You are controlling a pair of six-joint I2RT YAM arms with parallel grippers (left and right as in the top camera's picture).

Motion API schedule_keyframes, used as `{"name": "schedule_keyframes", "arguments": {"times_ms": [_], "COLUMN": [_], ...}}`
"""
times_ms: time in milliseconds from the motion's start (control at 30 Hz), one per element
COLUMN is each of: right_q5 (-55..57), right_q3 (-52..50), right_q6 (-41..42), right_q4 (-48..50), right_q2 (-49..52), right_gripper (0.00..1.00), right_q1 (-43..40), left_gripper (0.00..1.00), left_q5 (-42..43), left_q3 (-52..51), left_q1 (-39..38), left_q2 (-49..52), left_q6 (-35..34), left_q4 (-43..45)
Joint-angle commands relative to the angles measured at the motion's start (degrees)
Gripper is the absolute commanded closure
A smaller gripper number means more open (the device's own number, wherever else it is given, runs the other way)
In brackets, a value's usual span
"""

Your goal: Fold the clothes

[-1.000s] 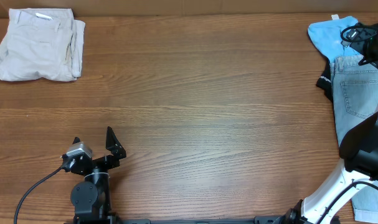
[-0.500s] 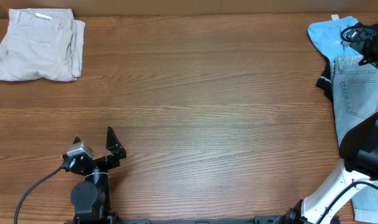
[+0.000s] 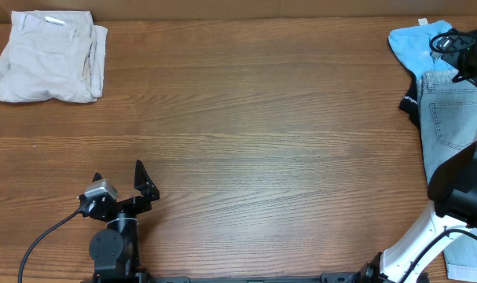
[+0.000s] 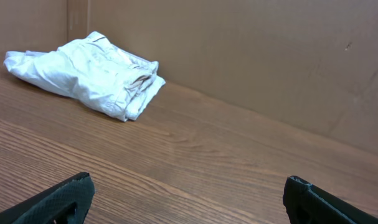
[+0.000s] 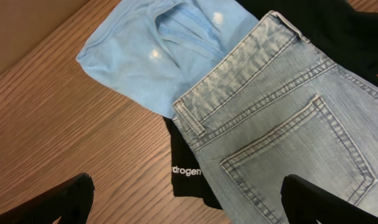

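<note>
Shorts [image 3: 48, 56] look done to me: folded into a compact bundle at the far left corner of the counter [image 3: 262, 134], just beside the brown back wall [image 4: 251, 56], with nothing touching them. The small white label shows at the top edge.

What's left, I'd say, is the pile at the far right. The jeans [image 5: 282, 112] lie flat with the back pocket up. A light blue top [image 5: 157, 50] is spread beside them at the waistband end, and a black garment [image 5: 187, 169] pokes out from under the jeans. None of these reads as folded, so I'd put the job at roughly one item in, three to go.

The left arm [image 3: 112, 236] is parked low at the near left edge, well apart from the shorts and pointed toward them. The left jaws are spread wide with nothing between them.

The right arm [image 3: 458, 189] reaches up the right side with its wrist over the pile. The right jaws are also spread wide and holding nothing. They hang above the jeans waistband and the black garment; I can't tell how high. No contact with cloth is visible.
</note>
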Motion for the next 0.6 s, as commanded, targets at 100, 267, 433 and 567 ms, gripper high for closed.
{"name": "schedule_keyframes", "arguments": {"times_ms": [100,267,433,567], "right_q5": [-0.1,-0.1,-0.1,-0.1], "right_q3": [0.8,0.8,0.8,0.8], "right_q6": [0.4,0.4,0.4,0.4], "right_q4": [0.2,0.2,0.2,0.2], "right_q2": [-8.3,-15.0,-22.2,-27.9], "right_gripper": [0.00,0.00,0.00,0.00], "right_q1": [3.8,6.1,9.4,14.1], "left_gripper": [0.00,0.00,0.00,0.00], "left_q5": [0.3,0.3,0.3,0.3], "left_q3": [-0.3,-0.3,-0.3,-0.3], "left_q1": [-0.4,-0.4,-0.4,-0.4], "left_q2": [-0.6,-0.6,-0.6,-0.6], "left_q6": [1.4,1.4,1.4,1.4], "left_q4": [0.1,0.1,0.1,0.1]}}
